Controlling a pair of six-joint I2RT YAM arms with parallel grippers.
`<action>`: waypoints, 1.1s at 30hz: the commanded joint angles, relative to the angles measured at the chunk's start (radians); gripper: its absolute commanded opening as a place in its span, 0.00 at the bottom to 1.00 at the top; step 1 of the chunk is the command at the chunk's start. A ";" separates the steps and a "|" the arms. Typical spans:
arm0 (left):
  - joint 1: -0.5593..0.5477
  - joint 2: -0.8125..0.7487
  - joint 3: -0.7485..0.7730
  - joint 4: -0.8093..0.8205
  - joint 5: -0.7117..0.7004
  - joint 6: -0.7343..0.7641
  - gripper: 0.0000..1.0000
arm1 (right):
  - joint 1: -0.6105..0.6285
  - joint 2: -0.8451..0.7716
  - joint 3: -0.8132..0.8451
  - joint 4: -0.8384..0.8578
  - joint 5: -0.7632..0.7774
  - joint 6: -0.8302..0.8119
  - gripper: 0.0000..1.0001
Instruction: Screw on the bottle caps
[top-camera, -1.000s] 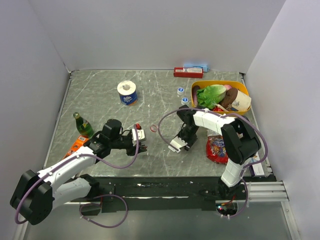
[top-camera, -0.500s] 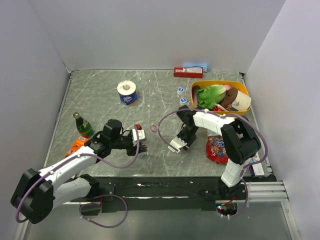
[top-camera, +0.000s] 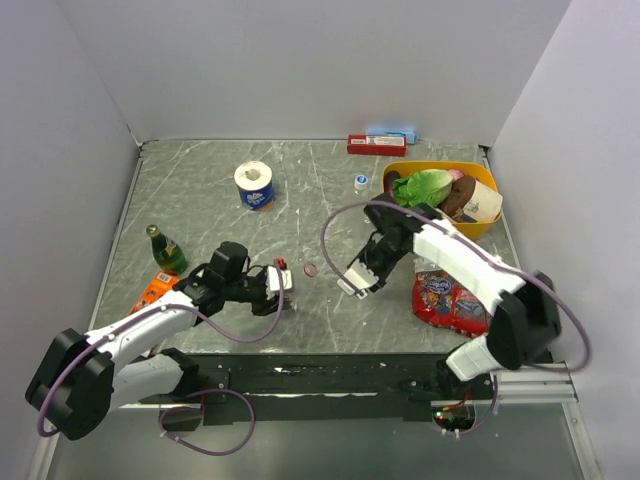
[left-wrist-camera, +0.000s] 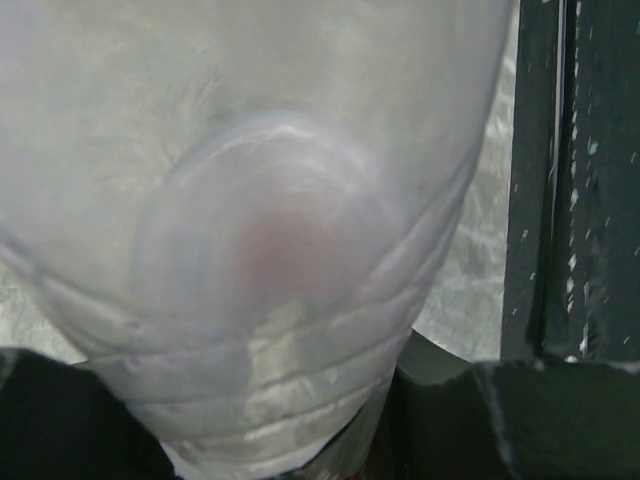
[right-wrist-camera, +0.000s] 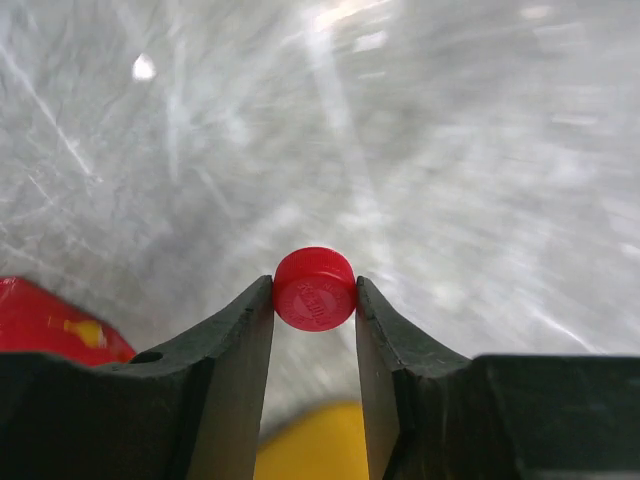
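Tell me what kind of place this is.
Probably a robot test cell, not a home: plain white walls box in a marble-patterned table, a left arm and right arm are mounted at its near edge, and a toilet roll and yellow bowl of groceries sit as props.

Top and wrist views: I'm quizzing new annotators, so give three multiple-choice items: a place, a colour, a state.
1. Where on the table is the toilet roll? A left rear B right front C centre front
2. The bottle cap in the right gripper is: A blue B red C white
3. The left gripper is: A open, empty B shut on a clear bottle C shut on a cap
1A: it stands far, left of middle. 2B: red shows between the fingers. 3B: clear plastic fills its wrist view.
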 joint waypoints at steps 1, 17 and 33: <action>-0.001 0.031 0.043 -0.032 0.056 0.159 0.01 | 0.052 -0.155 0.205 -0.184 -0.139 0.176 0.29; -0.056 0.057 0.081 -0.005 0.059 0.252 0.01 | 0.306 -0.161 0.468 -0.272 -0.123 0.355 0.29; -0.067 0.091 0.121 0.035 0.068 0.231 0.01 | 0.381 -0.136 0.422 -0.133 -0.071 0.387 0.28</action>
